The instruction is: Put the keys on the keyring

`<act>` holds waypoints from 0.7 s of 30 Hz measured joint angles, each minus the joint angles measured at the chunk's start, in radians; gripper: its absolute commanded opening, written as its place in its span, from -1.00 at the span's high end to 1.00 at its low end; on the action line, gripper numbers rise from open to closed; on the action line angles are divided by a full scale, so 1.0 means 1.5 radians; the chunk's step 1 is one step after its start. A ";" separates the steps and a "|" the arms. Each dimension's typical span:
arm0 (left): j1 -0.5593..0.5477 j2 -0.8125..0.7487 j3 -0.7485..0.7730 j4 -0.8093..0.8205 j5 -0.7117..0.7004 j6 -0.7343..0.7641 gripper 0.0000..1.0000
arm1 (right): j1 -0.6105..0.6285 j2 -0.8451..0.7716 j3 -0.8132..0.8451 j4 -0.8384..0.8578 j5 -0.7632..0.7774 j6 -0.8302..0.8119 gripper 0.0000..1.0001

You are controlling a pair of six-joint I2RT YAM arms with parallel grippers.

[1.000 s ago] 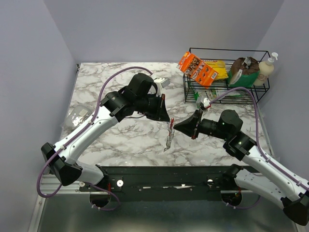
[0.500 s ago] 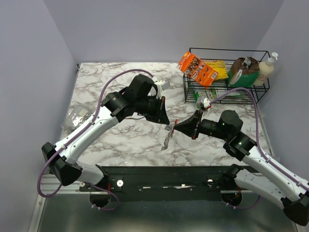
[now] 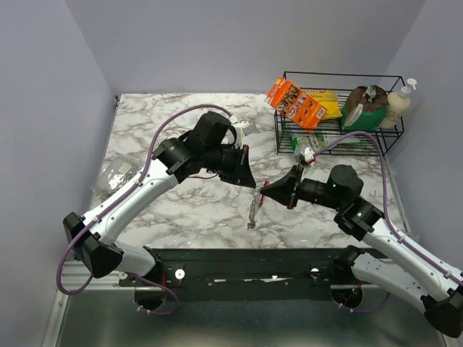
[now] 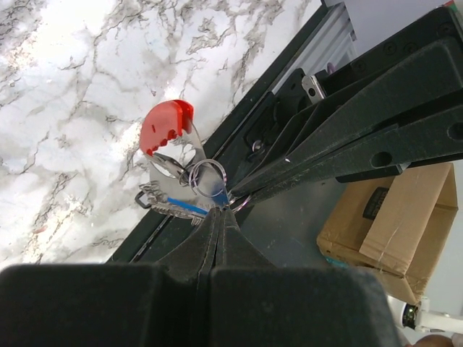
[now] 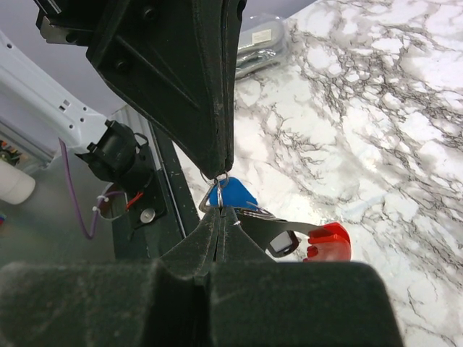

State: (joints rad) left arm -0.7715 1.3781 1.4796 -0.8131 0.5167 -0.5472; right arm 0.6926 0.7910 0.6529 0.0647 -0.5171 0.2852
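Over the middle of the bench (image 3: pixel 181 213), the left fingers (image 3: pixel 252 184) reach in from 10 o'clock and the right fingers (image 3: pixel 265 192) from 3 o'clock. Both are clenched tip to tip on the dangling keyring (image 3: pixel 252 211). The blue-headed key (image 5: pixel 233 195) hangs from the ring, as does the red piece (image 5: pixel 329 242).

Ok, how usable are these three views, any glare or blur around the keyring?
Top external: even light, sharp, but the keyring is tiny. Left wrist: marble table blown out upper left; red clip sharp; the left pincer's near bulk is blurred. Right wrist: blue key head crisp, foreground right pincer soft, glare on the marble.
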 measured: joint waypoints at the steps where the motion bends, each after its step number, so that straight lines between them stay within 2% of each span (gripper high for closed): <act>1: 0.000 0.000 0.000 0.001 0.002 0.000 1.00 | 0.000 0.000 0.000 0.000 0.000 0.000 0.99; 21: 0.003 0.000 0.000 -0.010 0.014 0.003 1.00 | 0.000 0.000 0.000 -0.004 0.001 -0.012 0.99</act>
State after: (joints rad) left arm -0.7677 1.3781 1.4799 -0.8280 0.5385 -0.5426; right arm 0.6926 0.7906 0.6529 0.0586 -0.5152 0.2665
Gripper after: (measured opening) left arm 0.008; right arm 0.009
